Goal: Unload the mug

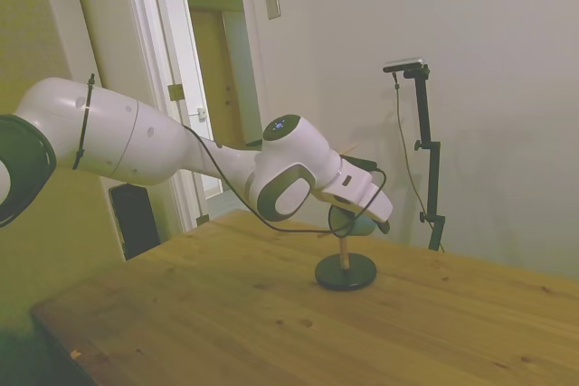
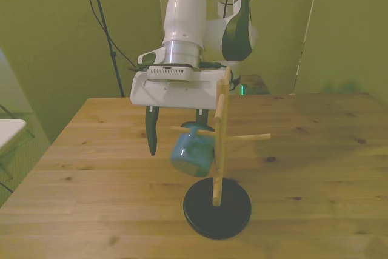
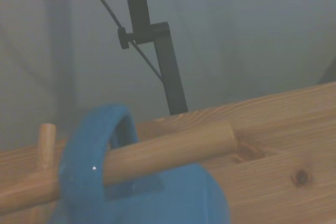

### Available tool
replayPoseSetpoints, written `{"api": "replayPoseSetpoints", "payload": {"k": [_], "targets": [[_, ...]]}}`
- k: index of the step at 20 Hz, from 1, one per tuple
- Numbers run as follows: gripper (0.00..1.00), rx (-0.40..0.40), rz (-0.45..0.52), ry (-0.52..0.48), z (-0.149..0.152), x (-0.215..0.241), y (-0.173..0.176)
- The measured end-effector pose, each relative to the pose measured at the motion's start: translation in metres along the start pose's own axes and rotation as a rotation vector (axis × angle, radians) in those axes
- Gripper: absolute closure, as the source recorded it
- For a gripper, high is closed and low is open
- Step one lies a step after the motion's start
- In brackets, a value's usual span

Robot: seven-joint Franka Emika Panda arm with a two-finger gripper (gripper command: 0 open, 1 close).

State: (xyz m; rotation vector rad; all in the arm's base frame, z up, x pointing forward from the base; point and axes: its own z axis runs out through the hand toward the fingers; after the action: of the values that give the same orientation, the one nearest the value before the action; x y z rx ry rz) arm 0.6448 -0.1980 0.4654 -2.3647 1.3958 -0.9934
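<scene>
On its peg, the mug (image 2: 191, 153) hangs between the parted claw (image 2: 176, 131).

1. The place looks like a plain indoor room, perhaps in an office or a lab, fitted out for robot trials.
2. A white robot arm (image 1: 136, 142) works over a bare wooden table (image 1: 226, 314).
3. The walls (image 1: 470, 42) are plain and pale.
4. Left of centre in the side view, a white-framed doorway (image 1: 213, 88) opens onto a corridor.
</scene>
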Motion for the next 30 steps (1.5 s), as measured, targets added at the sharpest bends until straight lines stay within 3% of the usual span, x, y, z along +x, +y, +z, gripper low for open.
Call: {"api": "replayPoseSetpoints", "payload": {"k": [30], "targets": [[1.00,0.010,-0.019,-0.018,-0.020,-0.005,0.003]]}}
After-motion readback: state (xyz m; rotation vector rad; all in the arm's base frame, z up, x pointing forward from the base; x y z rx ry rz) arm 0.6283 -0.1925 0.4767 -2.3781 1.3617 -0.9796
